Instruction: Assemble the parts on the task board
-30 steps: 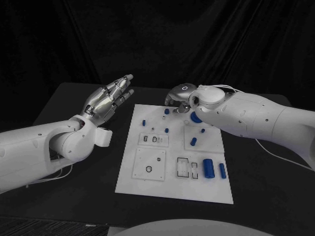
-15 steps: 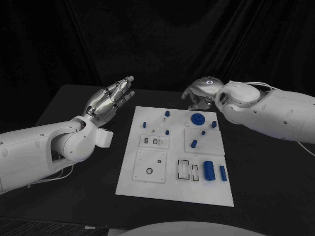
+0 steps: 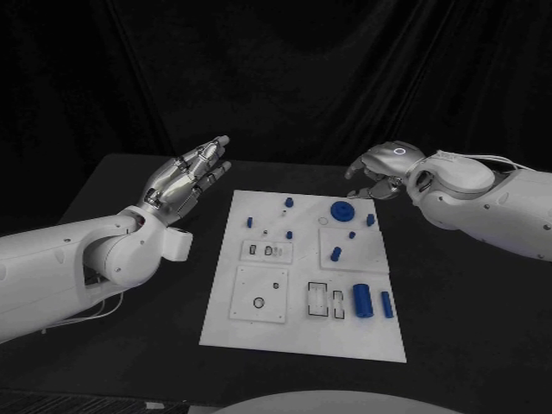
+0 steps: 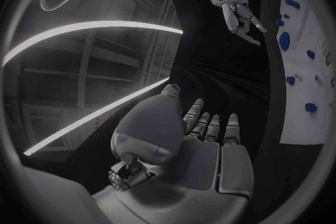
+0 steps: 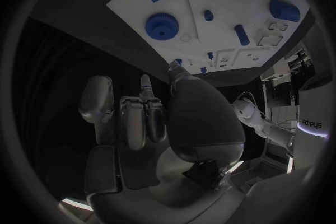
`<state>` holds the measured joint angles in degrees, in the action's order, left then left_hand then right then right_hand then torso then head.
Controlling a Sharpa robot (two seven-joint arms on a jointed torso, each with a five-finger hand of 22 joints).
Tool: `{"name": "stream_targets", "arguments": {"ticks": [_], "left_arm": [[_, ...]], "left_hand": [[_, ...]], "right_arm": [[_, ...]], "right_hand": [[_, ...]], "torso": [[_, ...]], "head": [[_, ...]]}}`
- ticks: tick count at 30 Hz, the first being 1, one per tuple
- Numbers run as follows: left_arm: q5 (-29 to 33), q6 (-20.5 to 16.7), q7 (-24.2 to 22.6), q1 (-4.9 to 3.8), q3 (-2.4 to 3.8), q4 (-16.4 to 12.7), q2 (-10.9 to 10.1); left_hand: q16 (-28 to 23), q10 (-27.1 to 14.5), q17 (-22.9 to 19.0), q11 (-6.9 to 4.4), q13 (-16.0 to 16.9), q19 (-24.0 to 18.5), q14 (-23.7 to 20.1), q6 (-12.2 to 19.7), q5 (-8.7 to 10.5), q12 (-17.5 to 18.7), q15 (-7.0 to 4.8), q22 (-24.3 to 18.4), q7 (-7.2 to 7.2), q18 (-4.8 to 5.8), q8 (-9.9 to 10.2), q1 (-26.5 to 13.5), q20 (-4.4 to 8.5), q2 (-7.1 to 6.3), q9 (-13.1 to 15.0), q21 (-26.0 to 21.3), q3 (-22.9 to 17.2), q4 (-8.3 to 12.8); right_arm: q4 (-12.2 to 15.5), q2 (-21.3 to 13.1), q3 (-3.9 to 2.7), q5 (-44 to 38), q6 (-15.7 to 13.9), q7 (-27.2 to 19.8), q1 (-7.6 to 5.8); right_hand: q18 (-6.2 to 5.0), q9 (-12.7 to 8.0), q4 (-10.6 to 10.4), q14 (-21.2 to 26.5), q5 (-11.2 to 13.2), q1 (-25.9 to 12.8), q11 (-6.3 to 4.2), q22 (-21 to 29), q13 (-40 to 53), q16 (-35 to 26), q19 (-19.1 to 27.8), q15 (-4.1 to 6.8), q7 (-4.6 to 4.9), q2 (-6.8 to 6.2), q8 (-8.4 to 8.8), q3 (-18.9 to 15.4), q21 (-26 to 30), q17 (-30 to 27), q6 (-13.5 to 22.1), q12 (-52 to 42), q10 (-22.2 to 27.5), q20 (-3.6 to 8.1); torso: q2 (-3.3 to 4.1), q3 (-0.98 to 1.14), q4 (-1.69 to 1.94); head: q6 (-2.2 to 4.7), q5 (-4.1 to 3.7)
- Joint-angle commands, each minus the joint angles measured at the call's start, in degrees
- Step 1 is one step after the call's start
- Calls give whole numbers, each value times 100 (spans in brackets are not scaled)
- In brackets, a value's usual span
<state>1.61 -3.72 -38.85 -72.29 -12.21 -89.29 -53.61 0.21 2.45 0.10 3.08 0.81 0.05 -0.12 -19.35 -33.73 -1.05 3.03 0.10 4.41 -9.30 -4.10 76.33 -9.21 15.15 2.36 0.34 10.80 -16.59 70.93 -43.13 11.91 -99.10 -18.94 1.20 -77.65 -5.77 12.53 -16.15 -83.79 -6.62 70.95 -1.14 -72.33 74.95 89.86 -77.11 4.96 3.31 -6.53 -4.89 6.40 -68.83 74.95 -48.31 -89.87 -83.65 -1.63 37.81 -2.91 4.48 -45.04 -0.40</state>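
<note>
The black table (image 3: 127, 185) carries the white task board (image 3: 307, 328) in its middle, lying flat, its long side running from near to far. The left arm (image 3: 53, 267) comes in over the table's left part, and its left hand (image 3: 189, 172) hangs in the air left of the board's far end, fingers straight and together, palm empty. The right arm (image 3: 512, 207) reaches in from the right, and its right hand (image 3: 382, 168) hovers just beyond the board's far right corner, fingers curled loosely downward with nothing between them; it touches neither board nor parts.

On the board, a blue gear (image 3: 343, 210) sits near the far edge, right of centre. A large blue cylinder (image 3: 362, 300) lies toward the near right, with a slim blue bar (image 3: 387, 303) just right of it. Smaller blue pegs (image 3: 335, 254) are scattered across the far half, one small peg (image 3: 289, 202) at the far edge.
</note>
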Motion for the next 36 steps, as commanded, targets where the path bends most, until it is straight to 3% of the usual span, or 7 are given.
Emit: {"name": "stream_targets", "arguments": {"ticks": [1, 5, 10, 12, 14, 29, 36], "left_arm": [[-12, 137, -538, -7, 5, 3, 6], [-12, 149, -541, -5, 4, 5, -9], [-12, 158, -541, -2, 4, 18, -15], [-12, 163, -542, -1, 4, 21, -15], [-12, 168, -541, 0, 4, 25, -12], [-12, 193, -540, 4, 4, 33, -14], [-12, 199, -530, 4, 4, 18, -37]], "left_hand": [[-21, -45, -10, -2, -6, 5, 12, 2, -24, -32, 50, -1, 45, -90, -16, 35, -49, 9, 3, -23, -34, 0], [-21, -45, -10, -2, -6, 6, 12, 2, -23, -33, 56, 0, 45, -88, -17, 39, -52, 8, 3, -23, -35, -1], [-21, -45, -10, -2, -6, 6, 12, 2, -23, -33, 56, 0, 45, -88, -17, 39, -52, 8, 3, -23, -35, -1], [-21, -45, -10, -2, -6, 6, 12, 2, -23, -33, 56, 0, 45, -88, -17, 39, -52, 8, 3, -23, -35, -1], [-21, -46, -10, -2, -6, 5, 12, 7, -21, -35, 60, -1, 44, -86, -17, 41, -55, 5, 2, -23, -35, -2], [-21, -47, -10, -3, -6, 5, 12, 31, -25, -36, 62, -1, 35, -83, -12, 47, -55, 0, -1, -23, -35, -2], [-21, -45, -10, -3, -5, 5, 12, 22, -28, -39, 62, -1, 34, -83, -15, 49, -55, -1, 0, -23, -36, -1]], "right_arm": [[-54, -10, -1, 113, 47, 212, 66], [-140, 27, -1, 140, 181, 250, 140], [-238, 119, -1, 151, 275, 259, 205], [-286, 159, -1, 153, 284, 255, 232], [-350, 207, -1, 155, 285, 247, 265], [-701, 492, -2, 179, 292, 154, 483], [-790, 568, -2, 181, 345, 134, 527]], "right_hand": [[82, -2, -47, -621, -32, -83, -10, -172, 1505, 14, -123, 11, 4, -61, -4, 38, -184, 1505, -20, -13, -635, 12], [142, 3, -53, -621, -87, -139, -20, -401, 1505, 14, -304, 22, -8, -107, -18, 81, -439, 1505, -61, -13, -635, 28], [125, -4, -47, -621, -97, -135, -22, -355, 1505, 14, -269, 27, -10, -93, -1, 96, -376, 1505, -33, -13, -635, 31], [126, -7, -37, -621, -105, -118, -25, -363, 1505, 14, -274, 29, -16, -88, 5, 108, -383, 1505, -22, -13, -635, 33], [126, -8, -32, -621, -108, -103, -28, -367, 1505, 14, -276, 31, -20, -84, 9, 116, -385, 1505, -16, -13, -635, 34], [142, -1, 9, -621, -51, 81, -46, -445, 1505, 14, -328, 49, -35, -107, -7, 156, -454, 1505, -53, -13, -635, 52], [147, 13, 25, -621, -85, 154, -47, -467, 1505, 14, -341, 53, -33, -90, -33, 175, -469, 1505, -103, -13, -635, 56]], "torso": [[-2, 8, -19], [-6, 16, -26], [-12, 23, -28], [-21, 21, -31], [-25, 10, -9], [-5, 5, -2], [-4, 6, 0]], "head": [[2, -3], [13, 1], [-13, -13], [-31, -14], [-29, -34], [-44, -22], [-87, 5]]}}
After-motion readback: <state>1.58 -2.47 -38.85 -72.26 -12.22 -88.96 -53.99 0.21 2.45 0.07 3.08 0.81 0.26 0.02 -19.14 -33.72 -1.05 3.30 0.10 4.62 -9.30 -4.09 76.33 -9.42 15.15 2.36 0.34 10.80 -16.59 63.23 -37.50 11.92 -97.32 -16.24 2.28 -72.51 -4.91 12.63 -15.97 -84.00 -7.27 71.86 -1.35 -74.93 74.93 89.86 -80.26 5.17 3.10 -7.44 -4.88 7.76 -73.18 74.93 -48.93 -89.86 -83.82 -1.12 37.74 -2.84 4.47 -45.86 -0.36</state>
